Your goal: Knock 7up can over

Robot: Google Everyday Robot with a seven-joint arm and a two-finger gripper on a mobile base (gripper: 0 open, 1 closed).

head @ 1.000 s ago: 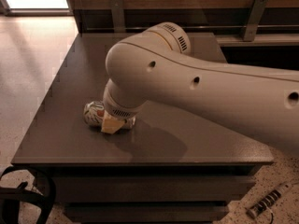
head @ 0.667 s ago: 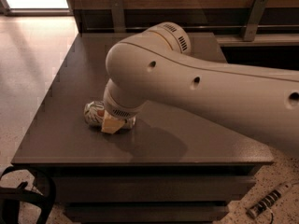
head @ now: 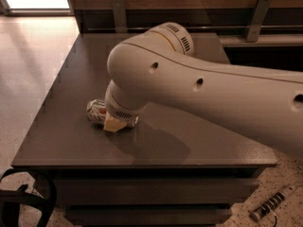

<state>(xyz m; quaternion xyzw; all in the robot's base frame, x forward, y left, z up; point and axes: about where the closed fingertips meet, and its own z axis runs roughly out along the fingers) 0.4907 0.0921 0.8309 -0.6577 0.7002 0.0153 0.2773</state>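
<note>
The gripper (head: 115, 123) sits low on the table (head: 199, 145), left of centre, under the white arm (head: 213, 93). The arm comes in from the right edge and bends down at a thick elbow. Whether the gripper is released or clenched cannot be told. The grey table fills mid-frame, with pale floor (head: 28, 56) at left, a black chair frame at lower left and a power strip (head: 272, 205) at lower right. The 7up can (head: 97, 110) lies on its side under the gripper, its long axis roughly left-right and one end facing left.
</note>
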